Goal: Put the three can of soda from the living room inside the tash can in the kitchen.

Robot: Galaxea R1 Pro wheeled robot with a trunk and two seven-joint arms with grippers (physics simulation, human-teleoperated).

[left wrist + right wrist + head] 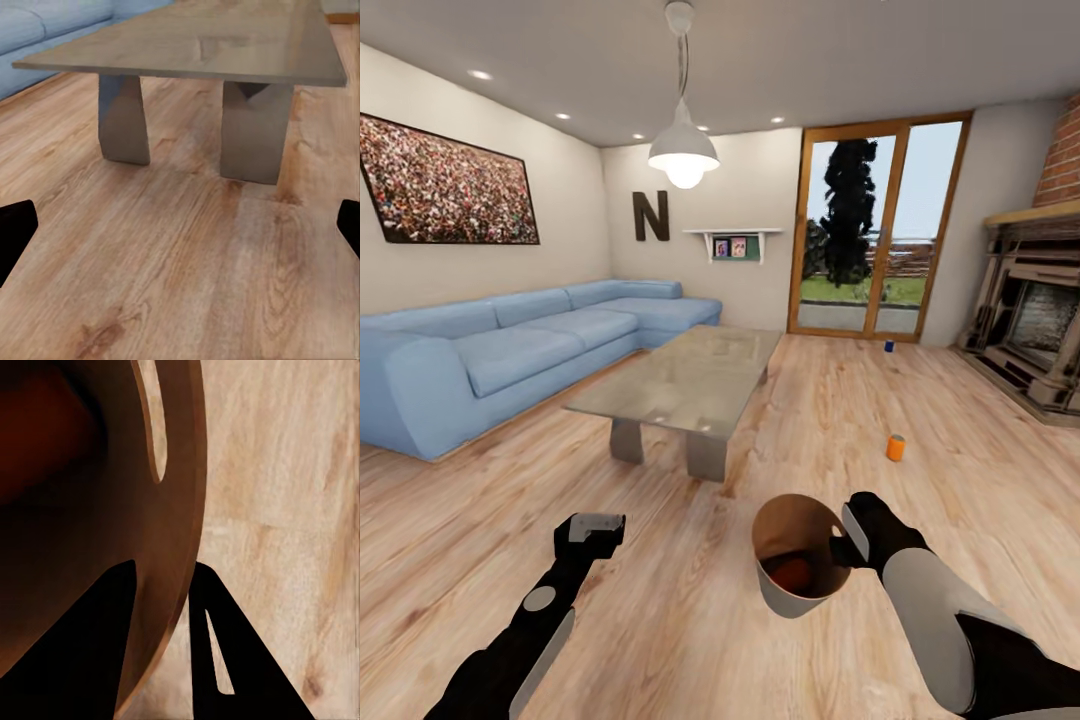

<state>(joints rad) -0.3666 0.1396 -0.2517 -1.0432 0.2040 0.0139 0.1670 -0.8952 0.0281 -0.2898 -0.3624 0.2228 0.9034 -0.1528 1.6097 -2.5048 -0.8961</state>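
Note:
I am in the living room. My right gripper (847,545) is shut on the rim of the tash can (801,603), held just above the wood floor. The right wrist view shows my right gripper (161,607) with one finger inside the coppery wall (150,547) and one outside. One orange can of soda (792,573) lies inside the bin. Another orange can (896,447) stands on the floor ahead, right of the table. A dark blue can (889,346) stands farther off near the glass door. My left gripper (597,528) is open and empty; in its wrist view the left gripper (180,232) hangs over bare floor.
A glass-topped low table (685,385) stands ahead left, its legs (124,120) close in the left wrist view. The long light-blue sofa (510,350) runs along the left wall. A dark fireplace (1035,320) is at the right, a glass door (875,230) at the back.

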